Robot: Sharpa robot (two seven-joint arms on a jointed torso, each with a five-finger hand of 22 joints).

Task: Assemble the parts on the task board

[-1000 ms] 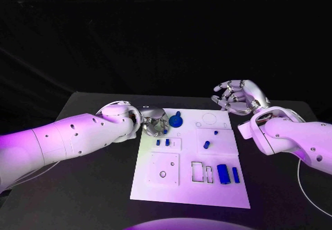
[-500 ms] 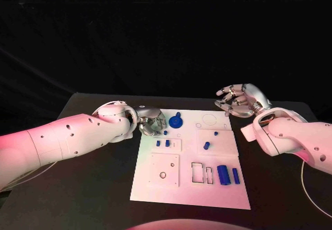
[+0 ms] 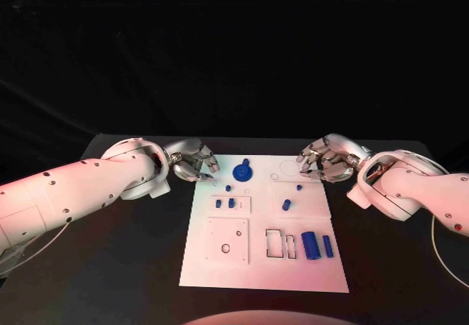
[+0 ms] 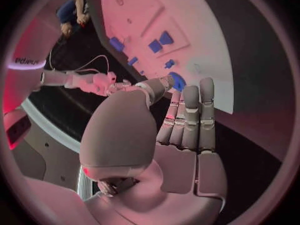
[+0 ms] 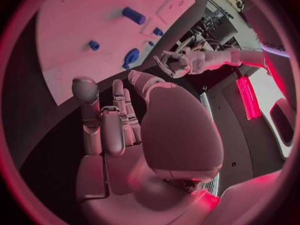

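While both hands, left hand and right hand, hover released, one task board holds blue parts.

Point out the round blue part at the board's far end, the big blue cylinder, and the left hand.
round blue part (image 3: 243, 172): head view, on its disc face.
big blue cylinder (image 3: 311, 245): head view, mid-length of its body.
left hand (image 3: 194, 164): head view, on the silver fingers.

**Task board and blue parts**

The white task board lies flat in the middle of the table. At its far end rests a round blue disc part. Near the middle left, two small blue pieces lie side by side, with a short blue peg just beyond them. Near right, a large blue cylinder lies beside a slimmer blue bar.
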